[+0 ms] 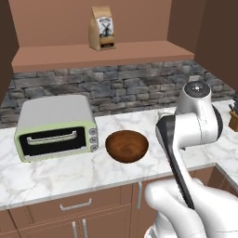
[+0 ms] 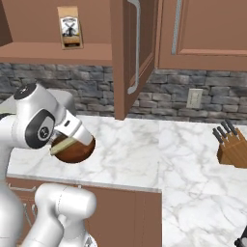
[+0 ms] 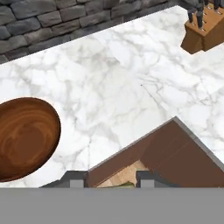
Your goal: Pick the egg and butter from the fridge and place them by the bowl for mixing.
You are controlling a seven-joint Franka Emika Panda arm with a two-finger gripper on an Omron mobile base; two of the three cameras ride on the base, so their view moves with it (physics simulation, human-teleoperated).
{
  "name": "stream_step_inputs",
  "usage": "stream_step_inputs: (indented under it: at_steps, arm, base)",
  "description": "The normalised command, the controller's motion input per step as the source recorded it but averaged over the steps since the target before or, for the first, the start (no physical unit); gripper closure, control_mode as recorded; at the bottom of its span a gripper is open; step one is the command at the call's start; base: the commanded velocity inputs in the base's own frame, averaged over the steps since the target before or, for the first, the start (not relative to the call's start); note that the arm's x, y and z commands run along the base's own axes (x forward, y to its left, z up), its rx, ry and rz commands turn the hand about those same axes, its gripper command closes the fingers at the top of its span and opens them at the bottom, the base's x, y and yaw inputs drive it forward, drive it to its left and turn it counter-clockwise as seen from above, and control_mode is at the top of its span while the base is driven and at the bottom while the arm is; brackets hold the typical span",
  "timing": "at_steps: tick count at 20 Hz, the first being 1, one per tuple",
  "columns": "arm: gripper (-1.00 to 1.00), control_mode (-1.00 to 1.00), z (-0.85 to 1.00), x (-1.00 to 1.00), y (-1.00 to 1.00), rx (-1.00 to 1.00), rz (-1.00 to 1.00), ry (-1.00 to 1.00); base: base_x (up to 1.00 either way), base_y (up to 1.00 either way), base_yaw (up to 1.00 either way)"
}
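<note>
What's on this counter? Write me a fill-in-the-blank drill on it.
1. In the left base view, the bowl stands on the counter just right of the ____.
2. Inside, the bowl is ____.
3. The bag stands on the ____ above the counter.
Missing words: toaster oven; empty; shelf.

A round dark reddish-brown wooden bowl [image 1: 127, 146] sat on the white marble counter [image 1: 56, 174], just right of a pale green toaster oven [image 1: 56, 127]. A brown paper bag [image 1: 102, 28] stood on the far wooden shelf [image 1: 60, 56].
</note>
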Motion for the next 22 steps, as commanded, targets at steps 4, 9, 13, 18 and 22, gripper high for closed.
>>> stream_step_inputs:
  at_steps: [4, 9, 13, 18, 22]
  arm:
    - [1.0, -1.0, -0.45, 0.41, -0.06, -0.13, 0.07, -0.06]
    - [1.0, -1.0, -0.38, 0.42, -0.22, -0.05, 0.09, -0.01]
    - [1.0, -1.0, -0.28, 0.5, -0.26, 0.0, 0.13, 0.04]
    - [1.0, -1.0, -0.25, 0.5, -0.25, 0.0, 0.14, 0.12]
    - [1.0, -1.0, -0.36, 0.51, -0.07, 0.0, 0.11, 0.19]
  base:
    - [0.0, 0.0, 0.0]
    - [0.0, 0.0, 0.0]
    - [0.0, 0.0, 0.0]
    - [0.0, 0.0, 0.0]
    - [0.0, 0.0, 0.0]
